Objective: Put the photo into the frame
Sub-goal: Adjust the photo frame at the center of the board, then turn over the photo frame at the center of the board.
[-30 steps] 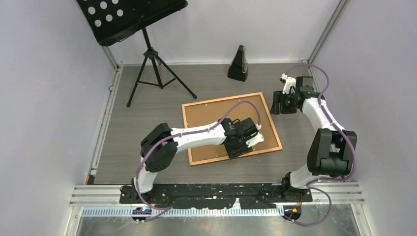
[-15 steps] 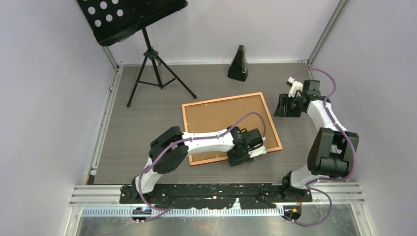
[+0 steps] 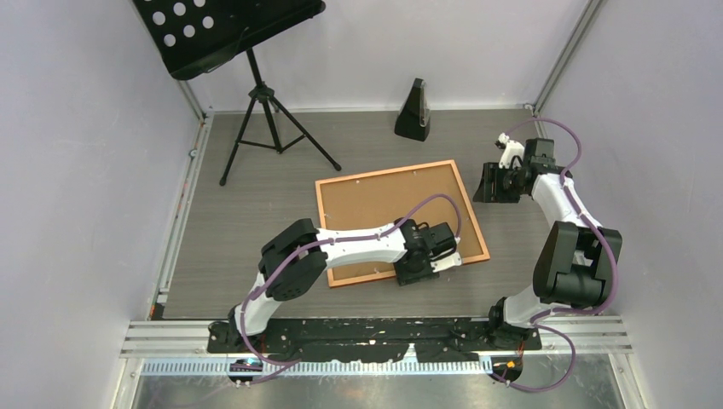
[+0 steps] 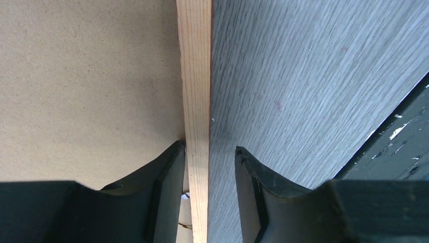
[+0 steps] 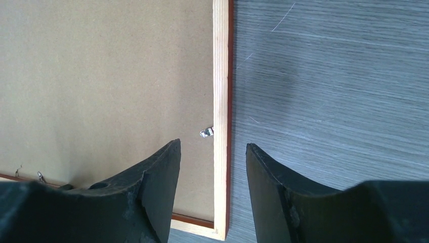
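Both apart: left jaws straddle the near rail of the face-down copper-orange wooden picture frame (image 4: 196, 76) on the grey bench (image 3: 247, 221); right jaws hover. Centre the rail before closing and spare the brown fibreboard backing (image 3: 375, 204). Photo unseen.

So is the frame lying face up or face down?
Face down, flat on the table: the frame shows its brown backing board and a small metal clip.

left gripper (image 3: 424, 258) now at the frame's (image 3: 384, 174) near rail, fingers (image 4: 167, 192) straddling it, right gripper (image 3: 494, 183) drawn slightly rightward
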{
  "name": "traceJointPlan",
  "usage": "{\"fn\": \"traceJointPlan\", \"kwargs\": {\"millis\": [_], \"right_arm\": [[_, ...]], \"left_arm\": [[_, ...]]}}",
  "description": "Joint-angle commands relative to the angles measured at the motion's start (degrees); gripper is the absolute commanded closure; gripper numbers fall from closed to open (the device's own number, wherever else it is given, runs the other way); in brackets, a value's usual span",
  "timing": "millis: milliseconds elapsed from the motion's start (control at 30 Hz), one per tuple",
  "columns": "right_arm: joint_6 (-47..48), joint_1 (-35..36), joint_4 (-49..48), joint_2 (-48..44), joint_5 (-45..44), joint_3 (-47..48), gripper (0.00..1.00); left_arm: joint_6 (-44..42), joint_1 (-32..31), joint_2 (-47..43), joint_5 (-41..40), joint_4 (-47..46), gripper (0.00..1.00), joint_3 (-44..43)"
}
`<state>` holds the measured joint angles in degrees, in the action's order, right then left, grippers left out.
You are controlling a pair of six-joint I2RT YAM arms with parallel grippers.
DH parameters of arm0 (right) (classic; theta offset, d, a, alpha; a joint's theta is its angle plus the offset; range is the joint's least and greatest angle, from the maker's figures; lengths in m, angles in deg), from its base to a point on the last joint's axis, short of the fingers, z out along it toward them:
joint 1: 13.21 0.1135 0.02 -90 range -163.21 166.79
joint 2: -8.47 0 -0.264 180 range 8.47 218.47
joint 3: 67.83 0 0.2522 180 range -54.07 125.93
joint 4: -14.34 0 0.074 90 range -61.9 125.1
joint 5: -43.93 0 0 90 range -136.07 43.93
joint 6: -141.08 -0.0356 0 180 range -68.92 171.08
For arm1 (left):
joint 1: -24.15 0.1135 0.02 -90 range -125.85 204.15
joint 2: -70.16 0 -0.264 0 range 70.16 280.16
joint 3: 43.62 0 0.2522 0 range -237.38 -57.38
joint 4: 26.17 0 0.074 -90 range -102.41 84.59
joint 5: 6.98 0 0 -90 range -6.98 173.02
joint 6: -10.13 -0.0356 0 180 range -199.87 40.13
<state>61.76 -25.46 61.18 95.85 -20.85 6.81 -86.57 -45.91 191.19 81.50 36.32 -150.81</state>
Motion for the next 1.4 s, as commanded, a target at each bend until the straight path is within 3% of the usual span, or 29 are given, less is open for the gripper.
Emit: {"fn": "traceJointPlan", "kwargs": {"millis": [0,400,633,1000,1367], "right_arm": [[1.09,-0.57,0.25,-0.31,1.49,0.69,0.44],[9.68,-2.39,5.06,-5.99,5.52,-0.28,0.41],[20.69,-3.74,11.47,-10.78,7.99,-1.8,0.34],[47.17,-3.84,19.8,-22.08,9.13,-13.0,0.22],[67.82,-3.88,22.65,-36.04,12.5,-24.12,0.19]], "left_arm": [[-0.42,-0.17,0.77,-0.33,0.21,0.61,-0.63],[-0.24,-0.16,0.71,-0.09,0.7,1.0,-1.05],[-0.43,-0.18,-0.18,-0.42,1.04,1.0,-1.19],[-2.99,0.08,-4.31,1.26,1.32,1.0,-0.59],[-5.25,0.54,-7.0,9.54,4.61,1.0,-2.27]]}}
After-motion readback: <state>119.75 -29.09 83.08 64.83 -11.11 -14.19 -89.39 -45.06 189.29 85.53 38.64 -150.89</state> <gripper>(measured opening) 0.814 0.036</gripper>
